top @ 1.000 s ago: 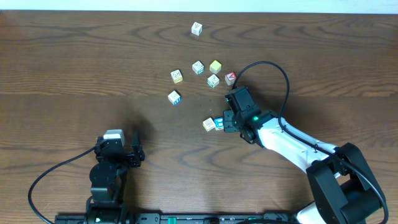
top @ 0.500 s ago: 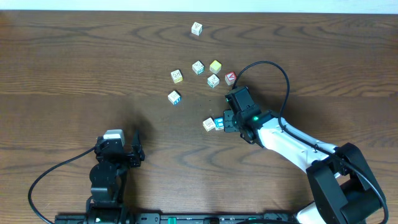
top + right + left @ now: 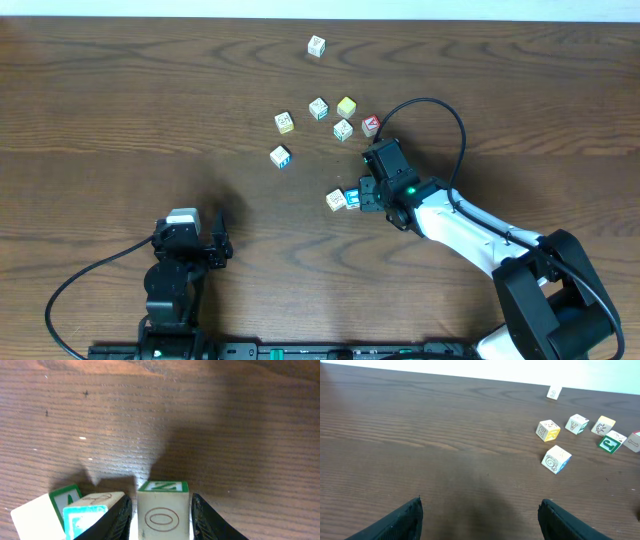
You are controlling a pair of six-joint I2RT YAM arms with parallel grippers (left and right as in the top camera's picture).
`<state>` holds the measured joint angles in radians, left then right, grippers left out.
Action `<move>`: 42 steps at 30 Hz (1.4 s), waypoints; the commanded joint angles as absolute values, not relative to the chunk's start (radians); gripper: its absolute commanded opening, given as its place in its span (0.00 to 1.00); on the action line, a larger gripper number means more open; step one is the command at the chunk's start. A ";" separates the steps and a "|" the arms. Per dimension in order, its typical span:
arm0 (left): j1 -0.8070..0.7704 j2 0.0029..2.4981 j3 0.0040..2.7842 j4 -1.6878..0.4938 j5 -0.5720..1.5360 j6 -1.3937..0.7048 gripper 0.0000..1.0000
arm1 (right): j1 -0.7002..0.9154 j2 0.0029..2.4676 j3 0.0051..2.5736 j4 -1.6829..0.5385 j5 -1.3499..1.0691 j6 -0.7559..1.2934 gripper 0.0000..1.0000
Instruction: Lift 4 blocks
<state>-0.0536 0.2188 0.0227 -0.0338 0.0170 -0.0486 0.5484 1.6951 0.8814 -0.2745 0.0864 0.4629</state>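
A cream block (image 3: 163,512) with a green "Z" on its far face and a dark-outlined oval on the face toward the wrist camera sits between my right gripper's (image 3: 161,516) fingers. A thin gap shows on each side, so the jaws stand slightly open around it. In the overhead view the right gripper (image 3: 364,197) covers that block. Two more blocks, one cyan-framed (image 3: 85,516) and one cream (image 3: 35,516), lie just left of the left finger; from above they are the blue-faced block (image 3: 352,198) and the cream block (image 3: 336,200). My left gripper (image 3: 218,248) rests open near the front edge, its jaws (image 3: 481,510) holding nothing.
Several loose cubes lie scattered behind the right gripper: a yellow-faced cube (image 3: 346,106), a red-faced cube (image 3: 371,125), a green-printed cube (image 3: 343,129), a blue-sided cube (image 3: 280,156) and a far cube (image 3: 316,46). The right arm's black cable (image 3: 440,110) loops over the table.
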 commanded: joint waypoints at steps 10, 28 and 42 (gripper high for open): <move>-0.056 0.220 0.004 -0.068 0.004 -0.039 0.74 | 0.557 1.713 0.875 -0.161 0.167 0.391 0.40; -0.056 0.220 0.006 -0.027 0.013 -0.039 0.74 | 0.528 1.713 0.892 0.056 0.108 0.271 0.55; -0.056 0.570 0.189 0.260 0.009 -0.016 0.75 | 0.420 1.713 1.222 -0.279 0.108 0.122 0.55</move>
